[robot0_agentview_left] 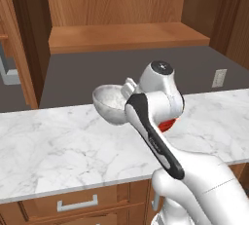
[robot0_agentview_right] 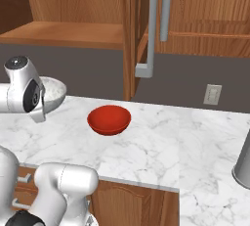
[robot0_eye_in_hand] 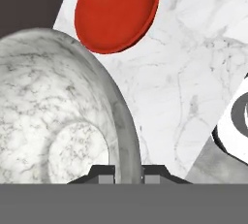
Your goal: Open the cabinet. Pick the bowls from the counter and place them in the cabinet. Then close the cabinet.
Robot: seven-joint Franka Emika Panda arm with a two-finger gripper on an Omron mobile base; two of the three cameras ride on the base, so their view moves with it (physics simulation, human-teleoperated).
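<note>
The gripper (robot0_eye_in_hand: 122,173) is pinching the rim of the grey-white marble bowl (robot0_agentview_left: 111,103), its two fingertips closed on either side of the thin wall, and the bowl is hanging lifted above the counter (robot0_agentview_left: 58,146), tilted a little rather than resting on the slab. That narrow bite on one edge is what is worrying me: with the whole weight hanging off a single point of the rim, the bowl could be swivelling in the jaws or slipping out as the arm is swinging upward. If it drops, it is likely falling onto the marble near the glossy red bowl (robot0_agentview_right: 109,119), which is sitting toward the back edge of the counter, just beside the lifted bowl's path, and could get knocked along the slab. Farther back, the wall cabinet's door (robot0_agentview_right: 131,34) is standing open with its long grey bar handle (robot0_agentview_right: 152,29) jutting out, and the wooden shelf (robot0_agentview_left: 127,36) is waiting above. A tilted bowl carried too low could be clipping the shelf's front edge, or the arm could be catching that open door.
</note>
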